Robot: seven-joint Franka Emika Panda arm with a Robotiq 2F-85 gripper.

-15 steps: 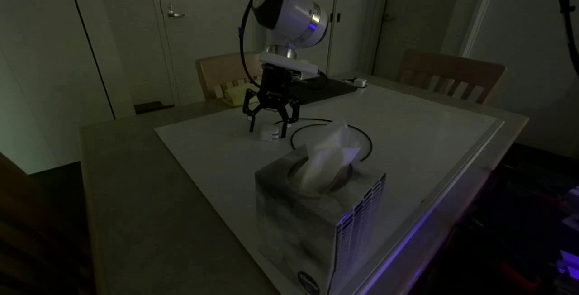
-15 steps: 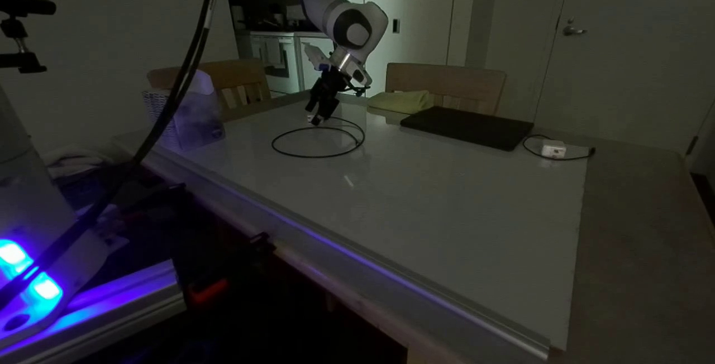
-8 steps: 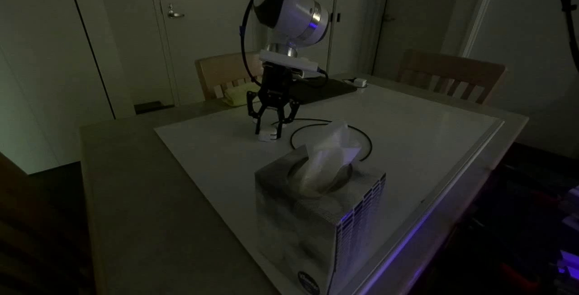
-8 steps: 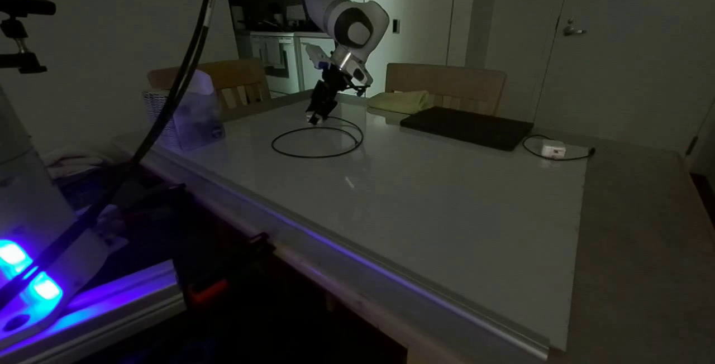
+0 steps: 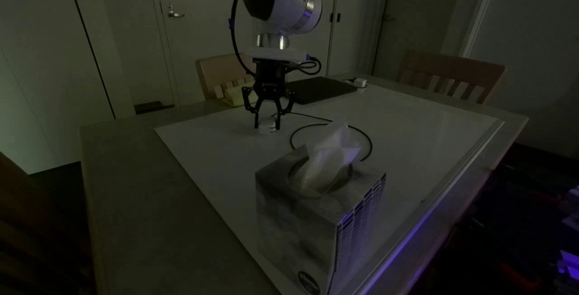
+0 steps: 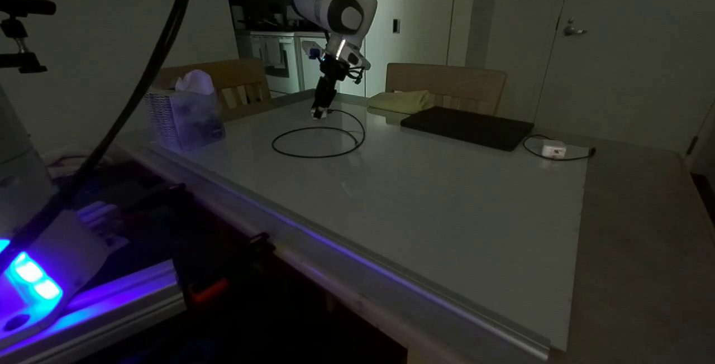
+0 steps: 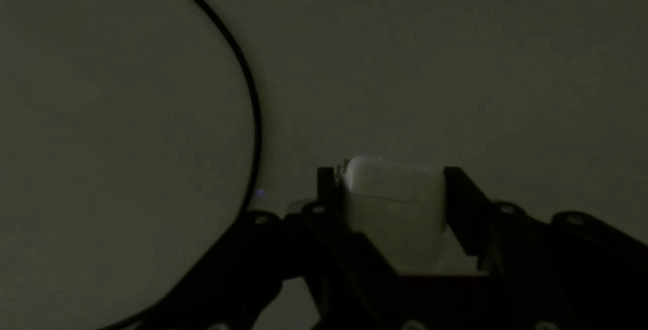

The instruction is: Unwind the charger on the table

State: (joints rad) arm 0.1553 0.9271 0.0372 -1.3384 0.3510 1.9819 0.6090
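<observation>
The charger's white plug block (image 5: 267, 126) is held between the fingertips of my gripper (image 5: 267, 127). In the wrist view, the plug block (image 7: 395, 218) fills the gap between the fingers (image 7: 387, 178), prongs toward the left finger. The charger's black cable (image 6: 313, 156) lies in a wide loop on the white tabletop (image 6: 447, 213) and runs up to the plug. Part of the cable (image 7: 257, 117) curves left of the gripper in the wrist view. The tissue box hides part of the loop in an exterior view. I cannot tell clearly whether the plug is off the table.
A tissue box (image 5: 303, 222) stands near one table corner. A flat black pad (image 6: 466, 127) and a folded yellow cloth (image 6: 399, 103) lie along the far side. Another white plug block (image 6: 553, 149) with a short black cable lies beside the pad. Wooden chairs (image 5: 452, 71) stand around the table.
My gripper's fingers have closed from wider apart onto the plug block. Gripper and plug have then shifted upward in both exterior views, and the cable near the plug has moved with them.
</observation>
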